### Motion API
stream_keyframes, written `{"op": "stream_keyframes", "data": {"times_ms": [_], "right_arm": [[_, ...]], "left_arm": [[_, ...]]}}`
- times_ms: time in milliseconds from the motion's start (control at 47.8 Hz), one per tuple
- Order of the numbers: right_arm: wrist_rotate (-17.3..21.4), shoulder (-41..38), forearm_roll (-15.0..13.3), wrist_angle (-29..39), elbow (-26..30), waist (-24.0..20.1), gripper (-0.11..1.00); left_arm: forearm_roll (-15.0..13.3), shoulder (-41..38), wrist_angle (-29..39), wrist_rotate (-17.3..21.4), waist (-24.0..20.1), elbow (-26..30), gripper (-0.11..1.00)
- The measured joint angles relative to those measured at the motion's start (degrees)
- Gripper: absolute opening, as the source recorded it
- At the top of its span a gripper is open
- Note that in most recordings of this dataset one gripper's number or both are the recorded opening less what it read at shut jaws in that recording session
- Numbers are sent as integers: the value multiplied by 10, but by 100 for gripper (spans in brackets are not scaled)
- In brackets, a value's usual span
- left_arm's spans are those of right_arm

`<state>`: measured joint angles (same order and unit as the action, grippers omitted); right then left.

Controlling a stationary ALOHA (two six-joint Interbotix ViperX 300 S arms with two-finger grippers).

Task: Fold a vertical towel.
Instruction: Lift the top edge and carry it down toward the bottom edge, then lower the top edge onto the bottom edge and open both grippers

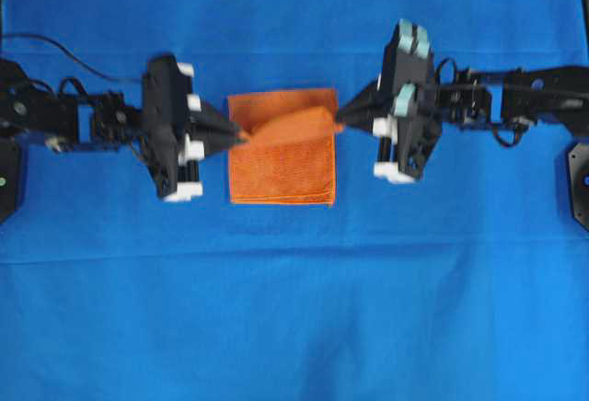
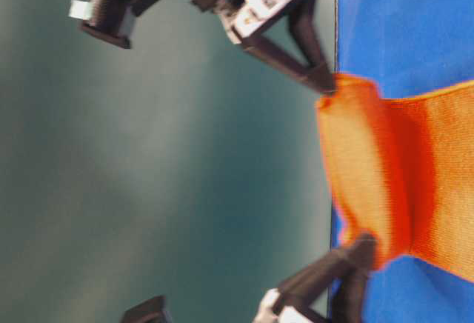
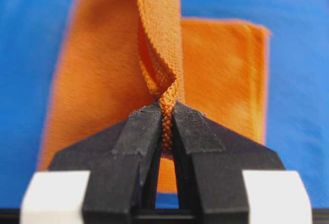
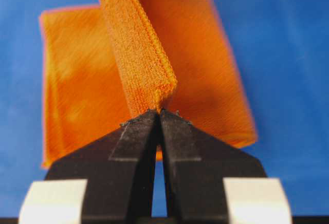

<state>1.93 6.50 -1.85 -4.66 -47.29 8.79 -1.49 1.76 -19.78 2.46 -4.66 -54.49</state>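
Right, overhead: the towel (image 1: pixel 281 157) lies on the blue table cloth (image 1: pixel 294 309) between the two arms; the left gripper (image 1: pixel 237 131) meets its left side and the right gripper (image 1: pixel 339 118) its right side; a raised orange band runs across the towel from one gripper to the other, above the flat part

Table level: blurred; one dark pair of fingers (image 2: pixel 315 71) grips the towel (image 2: pixel 400 190) at the top of the picture and another meets it at the bottom; the cloth stretches between them, lifted off the blue surface

Left wrist: the left gripper (image 3: pixel 167 118) is clamped on the stitched hem; the cloth twists upward from the tips; the rest lies flat beyond

Right wrist: the right gripper (image 4: pixel 158 112) pinches a doubled edge of the towel (image 4: pixel 139 64); jaws pressed tight together
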Motion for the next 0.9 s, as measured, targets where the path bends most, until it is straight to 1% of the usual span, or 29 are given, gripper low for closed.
{"op": "stream_keyframes", "data": {"times_ms": [168,440,565,901], "right_arm": [[20,-34,15,-11,-5,-23,2],[42,-73,25,-46,-4,-47,2],[43,-80,28,-50,-4,-51,2],[44,-83,28,-49,-3,-52,2]], "left_arm": [[-1,-34,1,-1,25,11,4],[-1,-41,19,-1,46,11,4],[-1,-43,35,-1,48,16,4],[-1,-48,40,-1,54,18,4]]}}
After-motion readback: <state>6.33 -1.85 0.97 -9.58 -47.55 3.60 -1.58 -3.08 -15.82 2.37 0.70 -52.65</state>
